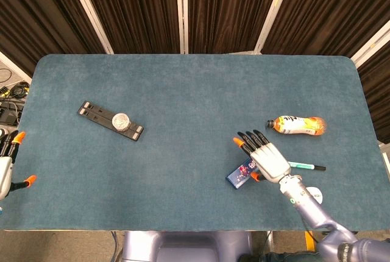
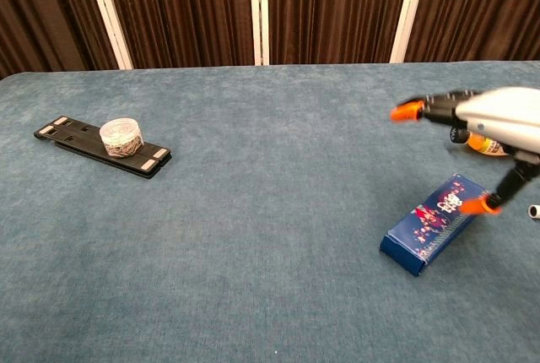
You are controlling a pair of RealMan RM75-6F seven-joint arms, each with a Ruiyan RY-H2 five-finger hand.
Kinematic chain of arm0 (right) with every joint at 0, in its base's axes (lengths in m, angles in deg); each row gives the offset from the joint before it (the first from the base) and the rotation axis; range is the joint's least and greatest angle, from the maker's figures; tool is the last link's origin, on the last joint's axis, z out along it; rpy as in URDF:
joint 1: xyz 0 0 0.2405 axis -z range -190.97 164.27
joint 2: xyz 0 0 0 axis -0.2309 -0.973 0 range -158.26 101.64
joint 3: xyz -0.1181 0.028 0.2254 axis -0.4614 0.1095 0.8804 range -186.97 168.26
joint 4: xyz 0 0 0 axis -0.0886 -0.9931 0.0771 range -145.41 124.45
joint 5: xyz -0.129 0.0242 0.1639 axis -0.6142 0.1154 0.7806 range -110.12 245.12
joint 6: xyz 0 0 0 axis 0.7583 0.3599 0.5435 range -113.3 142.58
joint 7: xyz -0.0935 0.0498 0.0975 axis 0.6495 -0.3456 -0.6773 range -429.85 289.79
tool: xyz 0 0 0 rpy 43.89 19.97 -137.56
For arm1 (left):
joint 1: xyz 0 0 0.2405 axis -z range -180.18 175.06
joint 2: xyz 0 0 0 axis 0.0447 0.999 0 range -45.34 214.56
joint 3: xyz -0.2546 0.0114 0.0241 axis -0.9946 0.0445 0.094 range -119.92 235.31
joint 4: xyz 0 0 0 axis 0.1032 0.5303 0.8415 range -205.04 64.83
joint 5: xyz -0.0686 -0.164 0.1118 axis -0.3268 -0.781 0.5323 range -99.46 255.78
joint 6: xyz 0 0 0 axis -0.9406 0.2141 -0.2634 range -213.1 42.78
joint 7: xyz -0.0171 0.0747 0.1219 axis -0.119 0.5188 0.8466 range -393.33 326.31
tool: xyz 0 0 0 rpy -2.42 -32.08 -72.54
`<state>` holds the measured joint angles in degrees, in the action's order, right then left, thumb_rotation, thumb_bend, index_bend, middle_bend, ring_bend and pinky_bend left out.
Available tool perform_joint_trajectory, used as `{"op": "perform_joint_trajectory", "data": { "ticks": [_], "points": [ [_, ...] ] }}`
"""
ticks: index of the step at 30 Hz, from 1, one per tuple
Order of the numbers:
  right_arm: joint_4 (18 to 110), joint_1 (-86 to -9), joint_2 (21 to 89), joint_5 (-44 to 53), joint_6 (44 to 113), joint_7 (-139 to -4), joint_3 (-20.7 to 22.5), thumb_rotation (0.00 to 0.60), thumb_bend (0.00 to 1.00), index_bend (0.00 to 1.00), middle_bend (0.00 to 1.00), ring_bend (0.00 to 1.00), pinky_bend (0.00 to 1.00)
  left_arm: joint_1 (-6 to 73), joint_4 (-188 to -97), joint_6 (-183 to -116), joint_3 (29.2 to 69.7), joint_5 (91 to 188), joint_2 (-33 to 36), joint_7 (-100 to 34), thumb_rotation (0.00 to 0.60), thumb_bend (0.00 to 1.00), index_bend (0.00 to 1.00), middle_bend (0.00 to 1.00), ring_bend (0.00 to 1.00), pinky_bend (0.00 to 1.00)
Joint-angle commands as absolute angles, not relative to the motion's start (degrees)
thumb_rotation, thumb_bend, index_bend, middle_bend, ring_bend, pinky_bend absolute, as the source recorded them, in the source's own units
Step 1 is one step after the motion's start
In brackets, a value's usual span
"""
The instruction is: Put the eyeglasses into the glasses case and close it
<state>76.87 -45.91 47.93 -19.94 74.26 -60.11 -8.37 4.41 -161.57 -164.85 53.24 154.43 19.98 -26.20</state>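
The glasses case (image 1: 239, 173) (image 2: 429, 225) is a blue patterned box lying flat on the teal table (image 1: 183, 91), its lid down. No eyeglasses show in either view. My right hand (image 1: 265, 156) (image 2: 489, 122) hovers just above and to the right of the case, fingers spread and holding nothing. Its orange thumb tip is near the case's right end; I cannot tell whether it touches. My left hand (image 1: 6, 167) is at the far left edge, off the table, with its orange-tipped fingers apart and nothing in them.
An orange drink bottle (image 1: 298, 125) (image 2: 488, 145) lies behind my right hand. A green marker (image 1: 308, 166) and a small white object (image 1: 314, 195) lie to its right. A black strip with a clear cup (image 1: 110, 120) (image 2: 103, 144) sits at the left.
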Motion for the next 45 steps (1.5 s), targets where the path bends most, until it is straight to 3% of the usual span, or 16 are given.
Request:
{"op": "perform_joint_trajectory", "data": {
  "ticks": [1, 6, 14, 17, 21, 25, 28, 32, 36, 38, 40, 42, 45],
  "points": [
    [77.8, -48.0, 44.7, -20.1, 67.9, -60.5, -10.8, 0.6, 0.06, 0.0, 0.0, 0.0, 0.0, 4.4, -161.5, -164.9, 53.3, 154.4, 20.0, -26.2, 0.6, 0.0, 0.0, 0.0, 0.0, 0.0],
    [74.2, -50.1, 46.4, -21.9, 64.0, -64.2, -12.0, 0.6, 0.06, 0.0, 0.0, 0.0, 0.0, 4.5, -161.6, -164.8, 53.3, 154.4, 19.8, -25.7, 0.6, 0.0, 0.0, 0.0, 0.0, 0.0],
    [68.9, -51.5, 50.3, -25.0, 64.3, -64.5, -12.5, 0.6, 0.09, 0.02, 0.0, 0.0, 0.0, 4.6, -161.2, -164.3, 53.1, 153.6, 19.6, -25.5, 0.6, 0.0, 0.0, 0.0, 0.0, 0.0],
    [67.9, -51.9, 50.9, -25.4, 63.8, -64.3, -12.8, 0.6, 0.1, 0.08, 0.06, 0.0, 0.0, 4.7, -161.0, -164.1, 53.1, 153.5, 19.5, -25.6, 0.6, 0.0, 0.0, 0.0, 0.0, 0.0],
    [66.1, -52.0, 52.0, -26.2, 64.3, -63.5, -13.1, 0.6, 0.13, 0.25, 0.18, 0.0, 0.0, 4.7, -160.8, -163.9, 53.0, 153.2, 19.5, -25.7, 0.6, 0.0, 0.0, 0.0, 0.0, 0.0],
    [64.5, -51.7, 53.1, -26.6, 65.5, -64.3, -13.3, 0.6, 0.18, 0.35, 0.29, 0.05, 0.02, 4.8, -160.8, -163.9, 53.1, 153.2, 19.4, -25.4, 0.6, 0.0, 0.0, 0.0, 0.0, 0.0],
    [63.5, -51.5, 53.8, -27.1, 66.5, -64.6, -13.4, 0.6, 0.22, 0.42, 0.33, 0.1, 0.1, 4.8, -160.8, -163.9, 53.1, 153.2, 19.3, -25.3, 0.6, 0.0, 0.0, 0.0, 0.0, 0.0],
    [62.5, -51.3, 54.4, -27.5, 67.5, -64.9, -13.6, 0.6, 0.25, 0.46, 0.35, 0.11, 0.11, 4.8, -160.9, -163.9, 53.1, 153.1, 19.2, -25.1, 0.6, 0.0, 0.0, 0.0, 0.0, 0.0],
    [62.3, -51.2, 54.6, -27.7, 67.9, -65.5, -13.8, 0.6, 0.24, 0.42, 0.3, 0.11, 0.11, 4.8, -160.9, -163.9, 53.1, 153.1, 19.2, -25.0, 0.6, 0.0, 0.0, 0.0, 0.0, 0.0],
    [62.4, -51.2, 54.5, -27.8, 68.0, -65.8, -14.0, 0.6, 0.22, 0.34, 0.22, 0.07, 0.08, 4.8, -160.9, -163.9, 53.1, 153.1, 19.2, -25.0, 0.6, 0.0, 0.0, 0.0, 0.0, 0.0],
    [62.7, -51.2, 54.2, -27.8, 68.1, -65.9, -14.1, 0.6, 0.13, 0.18, 0.08, 0.01, 0.02, 4.8, -161.0, -163.9, 53.1, 153.1, 19.2, -24.9, 0.6, 0.0, 0.0, 0.0, 0.0, 0.0],
    [63.7, -51.1, 53.5, -27.4, 68.0, -65.3, -14.0, 0.6, 0.04, 0.08, 0.01, 0.0, 0.0, 4.7, -161.1, -164.0, 53.1, 153.2, 19.3, -25.1, 0.6, 0.0, 0.0, 0.0, 0.0, 0.0],
    [66.1, -50.5, 52.2, -26.8, 69.0, -63.8, -13.6, 0.6, 0.0, 0.0, 0.0, 0.0, 0.0, 4.7, -161.4, -164.2, 53.2, 153.4, 19.5, -25.4, 0.6, 0.0, 0.0, 0.0, 0.0, 0.0]
  ]
}}
